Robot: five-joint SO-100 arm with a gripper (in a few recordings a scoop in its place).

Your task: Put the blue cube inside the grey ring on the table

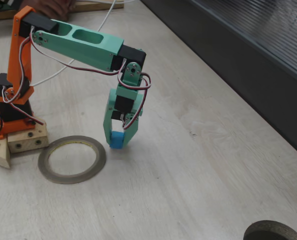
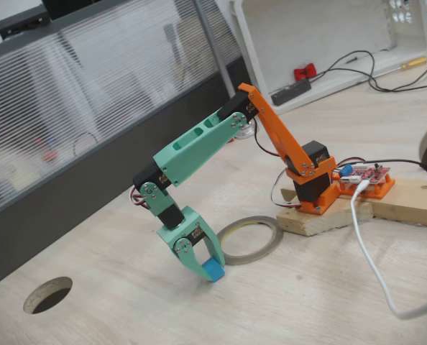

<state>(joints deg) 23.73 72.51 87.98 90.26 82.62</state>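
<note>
The blue cube point(image 1: 117, 140) sits between the green fingers of my gripper point(image 1: 118, 138), which points straight down and is shut on it. The cube is at table height or barely above the pale wood table point(image 1: 198, 180); I cannot tell which. It lies just outside the grey ring point(image 1: 71, 179), by the ring's right rim in this fixed view. From the other side, the cube point(image 2: 214, 272) shows at the tips of the gripper point(image 2: 211, 267), in front of the ring point(image 2: 277, 237).
The arm's orange base stands on wooden blocks point(image 1: 19, 142) left of the ring. A round hole in the table lies at the near right edge. A dark ribbed wall point(image 1: 248, 60) borders the table. A white cable point(image 2: 372, 269) is nearby.
</note>
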